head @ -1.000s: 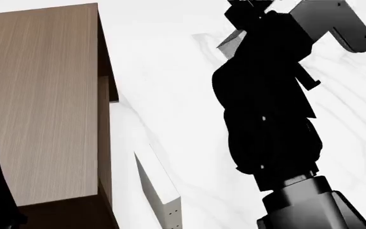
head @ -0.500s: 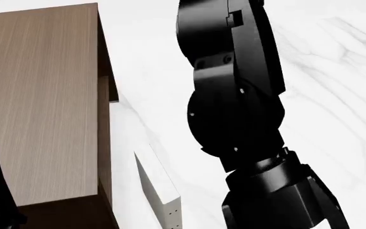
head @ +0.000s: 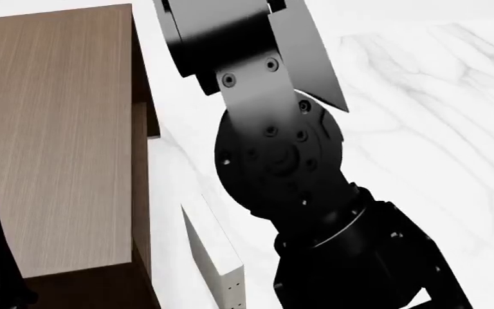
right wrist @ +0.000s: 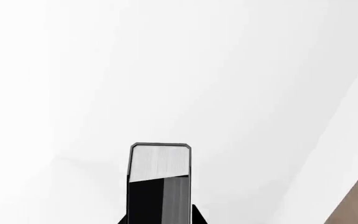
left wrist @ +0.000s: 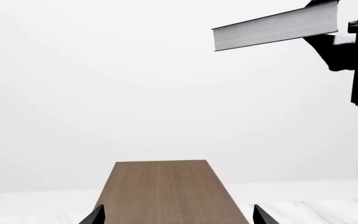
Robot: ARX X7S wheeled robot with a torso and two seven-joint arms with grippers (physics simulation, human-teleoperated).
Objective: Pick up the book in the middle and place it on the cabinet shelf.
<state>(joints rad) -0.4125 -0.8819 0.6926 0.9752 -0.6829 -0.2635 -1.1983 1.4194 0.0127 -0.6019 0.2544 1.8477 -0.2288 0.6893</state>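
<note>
My right gripper [right wrist: 160,219] grips the book [right wrist: 160,161] high, clearing the cabinet shelf [head: 54,141]; left gripper [left wrist: 175,217] open, empty.

We see a pale book [head: 217,261] standing on edge on the white marble tabletop [head: 436,122], small dots marking its near end.
</note>
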